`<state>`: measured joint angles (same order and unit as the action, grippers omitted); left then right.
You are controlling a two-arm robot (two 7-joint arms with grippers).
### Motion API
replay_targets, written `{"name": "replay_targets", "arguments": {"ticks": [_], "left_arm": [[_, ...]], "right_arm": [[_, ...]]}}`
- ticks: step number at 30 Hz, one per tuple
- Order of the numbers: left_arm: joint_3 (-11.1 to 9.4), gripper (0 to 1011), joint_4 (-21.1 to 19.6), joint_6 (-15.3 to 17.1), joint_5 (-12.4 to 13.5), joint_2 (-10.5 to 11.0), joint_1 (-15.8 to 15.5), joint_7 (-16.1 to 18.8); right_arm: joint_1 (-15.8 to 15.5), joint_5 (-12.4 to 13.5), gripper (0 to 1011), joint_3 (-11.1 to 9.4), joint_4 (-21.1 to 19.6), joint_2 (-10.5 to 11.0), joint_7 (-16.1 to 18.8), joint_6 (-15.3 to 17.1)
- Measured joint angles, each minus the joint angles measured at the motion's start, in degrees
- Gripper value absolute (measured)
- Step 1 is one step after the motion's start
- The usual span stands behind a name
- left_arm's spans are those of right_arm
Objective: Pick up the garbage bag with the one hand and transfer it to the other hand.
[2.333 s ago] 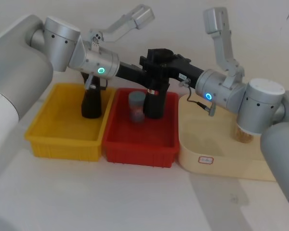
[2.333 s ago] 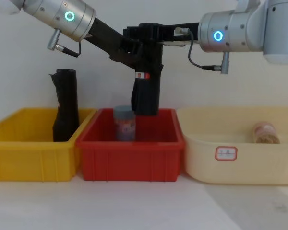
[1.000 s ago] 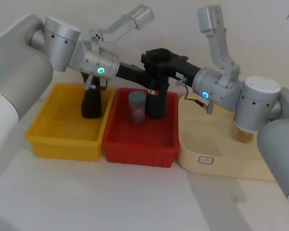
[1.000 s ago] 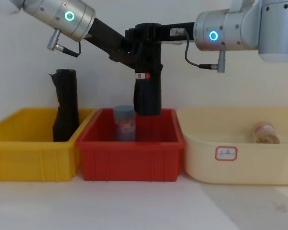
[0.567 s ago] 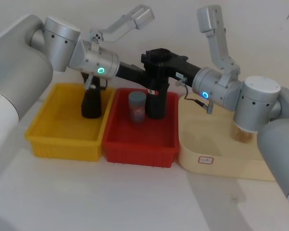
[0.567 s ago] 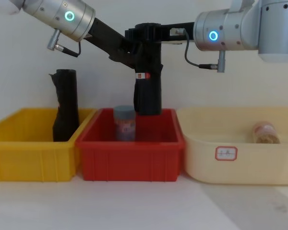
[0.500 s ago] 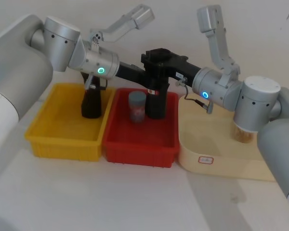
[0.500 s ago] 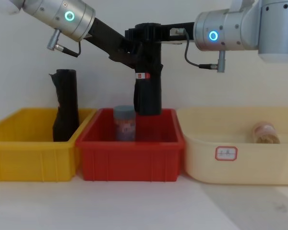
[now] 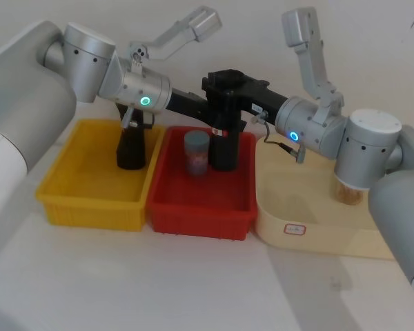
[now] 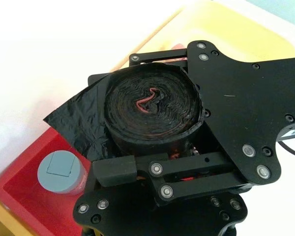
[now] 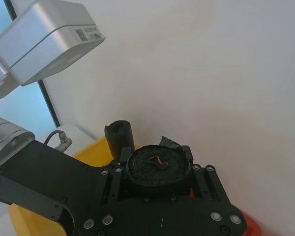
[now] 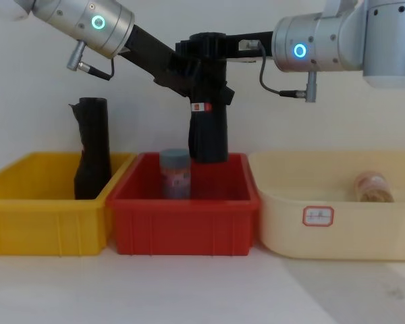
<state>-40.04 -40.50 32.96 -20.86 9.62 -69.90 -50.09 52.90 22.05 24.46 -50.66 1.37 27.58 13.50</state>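
Observation:
The garbage bag (image 9: 224, 141), a tall black roll with a white-and-red label band (image 12: 201, 106), hangs upright over the red bin (image 9: 200, 215). My left gripper (image 9: 219, 118), on the green-lit arm, comes in from the left and is opening to let go of the roll near the label. My right gripper (image 9: 225, 83), on the blue-lit arm, comes in from the right and is shut on the roll's top. The left wrist view looks down on the roll's coiled top (image 10: 152, 105) between black finger links. In the right wrist view the same top (image 11: 157, 169) sits between the fingers.
A grey-lidded jar (image 9: 196, 153) stands in the red bin just left of the hanging roll. An unlabelled black roll (image 9: 131, 148) stands in the yellow bin (image 9: 90, 207). A cream tub (image 9: 310, 231) on the right holds a small jar (image 9: 348, 193).
Since the earliest frames my right gripper has slid left onto the top of the roll. Over the last second almost nothing has moved.

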Motion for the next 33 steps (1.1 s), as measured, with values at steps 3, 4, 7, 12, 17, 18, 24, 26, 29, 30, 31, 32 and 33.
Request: {"name": "replay_targets", "arguments": {"ticks": [3,4,7,12,17,18,24,26,29,30,31,32,33], "left_arm": [[0.0,730,0.0,0.0,0.0,0.0,0.0,0.0],[0.0,739,0.0,0.0,0.0,0.01,0.0,0.0],[0.0,841,0.0,0.0,0.0,0.02,0.0,0.0],[0.0,972,0.0,0.0,0.0,0.02,0.0,0.01],[0.0,1000,0.01,0.0,0.01,0.02,0.0,0.03],[0.0,1000,0.01,0.0,0.01,0.02,0.0,0.03],[0.0,1000,0.02,0.0,0.04,0.02,0.0,0.03],[0.0,1000,0.02,0.0,0.04,0.02,0.0,0.03],[0.0,1000,0.02,0.0,0.04,0.02,0.0,0.03],[0.0,1000,0.02,0.0,0.04,0.02,0.0,0.03],[0.0,1000,0.02,0.0,0.04,0.02,0.0,0.03],[0.01,1000,0.02,0.0,0.04,0.02,0.0,0.03],[0.0,1000,0.02,0.0,0.04,0.02,0.0,0.03]], "right_arm": [[-0.15,0.0,579,0.0,-0.28,0.06,-0.37,0.0],[-0.34,0.0,579,-0.04,-0.62,0.14,-0.7,-0.02],[-0.88,-0.09,579,-0.2,-1.6,0.38,-1.76,-0.08],[-1.9,-0.53,579,-0.53,-3.61,0.87,-3.98,-0.14],[-3.08,-1.54,579,-0.79,-6.2,1.52,-6.78,-0.05],[-3.5,-2.04,579,-0.86,-7.22,1.79,-7.75,0.07],[-4.9,-4.13,579,-1.02,-10.57,2.78,-11.99,1.03],[-5.37,-5.08,579,-1.05,-11.81,3.12,-13.78,1.53],[-5.75,-6.01,579,-1.06,-12.74,3.45,-15.35,2.0],[-5.98,-6.79,579,-1.07,-13.36,3.66,-16.58,2.42],[-6.13,-7.11,579,-1.07,-13.74,3.79,-17.11,2.63],[-6.32,-7.74,579,-1.07,-14.18,3.97,-18.18,3.04],[-6.41,-8.07,579,-1.07,-14.38,4.05,-18.71,3.26]]}}
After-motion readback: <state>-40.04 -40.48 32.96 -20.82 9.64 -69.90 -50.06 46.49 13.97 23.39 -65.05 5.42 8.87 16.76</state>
